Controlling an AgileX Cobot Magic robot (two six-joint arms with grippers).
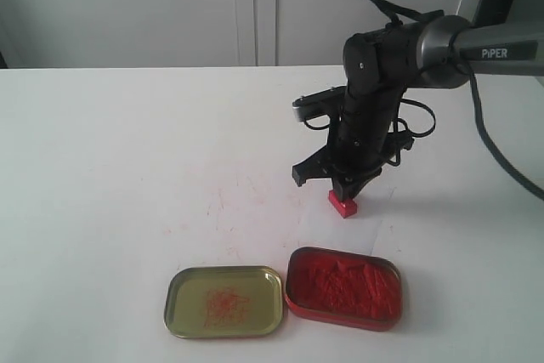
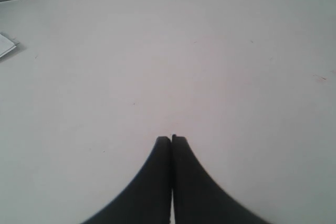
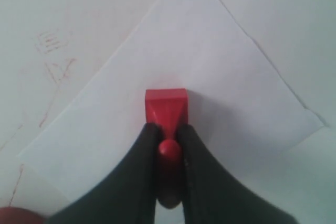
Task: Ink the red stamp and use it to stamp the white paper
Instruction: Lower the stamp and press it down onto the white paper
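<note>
The red stamp (image 1: 343,205) is a small, all-red moulded part with a flat rectangular base and a short handle ending in a rounded knob. It stands upright, base down, right of the table's middle and about halfway between near and far. The right gripper (image 3: 169,129) clamps its handle from both sides, with the knob showing between the two black fingers. In the right wrist view the base appears to rest flat on the white paper (image 3: 210,72), near the sheet's centre. The white paper is a thin, roughly square sheet lying flat on the tabletop, turned so its corners point diagonally. One edge shows a slight nick.
</note>
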